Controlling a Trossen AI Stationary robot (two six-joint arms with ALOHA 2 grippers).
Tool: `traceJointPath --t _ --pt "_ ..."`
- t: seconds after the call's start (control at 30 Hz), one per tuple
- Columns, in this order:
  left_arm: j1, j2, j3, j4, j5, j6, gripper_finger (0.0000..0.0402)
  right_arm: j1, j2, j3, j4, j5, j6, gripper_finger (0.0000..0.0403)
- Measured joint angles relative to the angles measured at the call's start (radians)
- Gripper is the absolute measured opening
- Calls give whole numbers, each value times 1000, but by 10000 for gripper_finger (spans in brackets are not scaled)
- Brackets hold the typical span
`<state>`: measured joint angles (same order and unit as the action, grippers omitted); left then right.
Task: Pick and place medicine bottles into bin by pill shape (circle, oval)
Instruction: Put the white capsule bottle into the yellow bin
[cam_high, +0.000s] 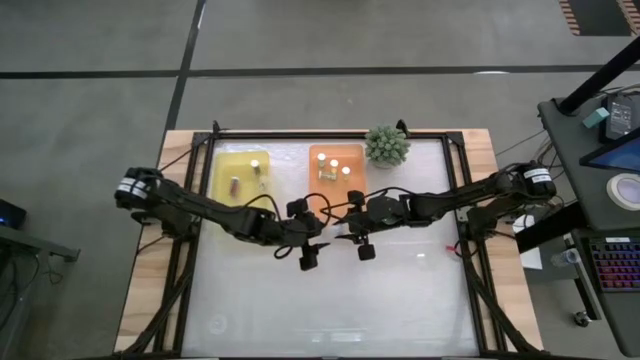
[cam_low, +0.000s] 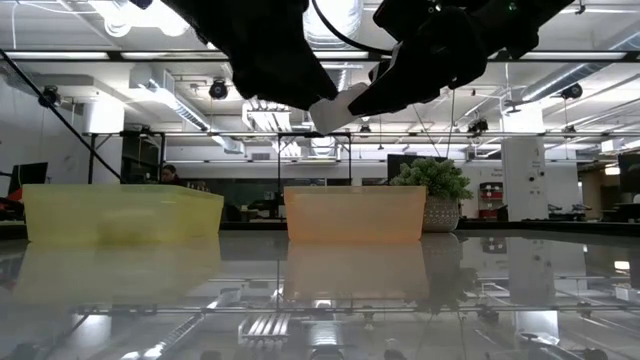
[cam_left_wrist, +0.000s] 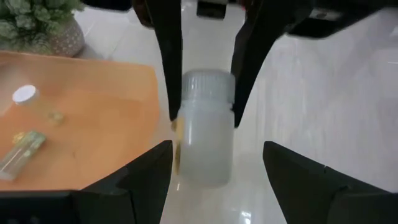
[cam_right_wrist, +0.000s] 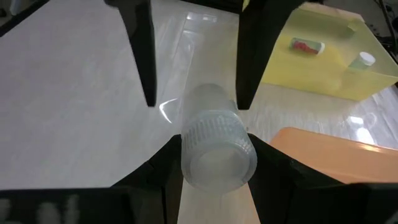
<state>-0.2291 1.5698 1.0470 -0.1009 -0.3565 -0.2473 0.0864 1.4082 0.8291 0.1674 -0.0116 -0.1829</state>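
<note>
**Bottle Held Between Both Grippers Above Table Centre**

1. Right gripper (cam_right_wrist: 217, 142): positioned over the middle of the table (cam_high: 330, 300), in front of the orange tray (cam_high: 335, 185). Its fingers are closed on a bottle (cam_left_wrist: 202, 143) and press against both sides at the ribbed white cap.

2. Bottle: pale and translucent. It is clear of the table surface; in the low view it shows as a white shape under the two arms, above the level of the tray rims. The cap end points toward the right wrist and the body points toward the left arm.

3. Left gripper (cam_left_wrist: 217, 146): facing the right gripper from the opposite side. Its fingers are spread wide, one on each side of the bottle body. A gap shows on both sides, so they do not touch the bottle.

4. Trays: the orange tray and the yellow tray (cam_high: 222, 170) stand side by side at the far edge of the table, yellow on the left arm's side.
   - The orange tray holds about four small bottles (cam_high: 335, 161).
   - In the yellow tray, two bottles can be made out: one white-capped (cam_high: 255, 164) and one lying on its side with reddish contents (cam_right_wrist: 308, 45).

5. Plant (cam_high: 387, 145): stands just beside the orange tray, on the right arm's side.
</note>
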Motion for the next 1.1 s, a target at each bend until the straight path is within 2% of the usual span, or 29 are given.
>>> traceJointPath --t 0.8,0.93,1.1 --pt "13 14 -39 79 -21 -2 234 0 0 1 33 1 27 137" --pt "13 14 -39 78 -21 0 215 0 0 1 33 1 26 137" --pt "13 14 -39 76 -22 0 174 0 0 1 33 1 26 137"
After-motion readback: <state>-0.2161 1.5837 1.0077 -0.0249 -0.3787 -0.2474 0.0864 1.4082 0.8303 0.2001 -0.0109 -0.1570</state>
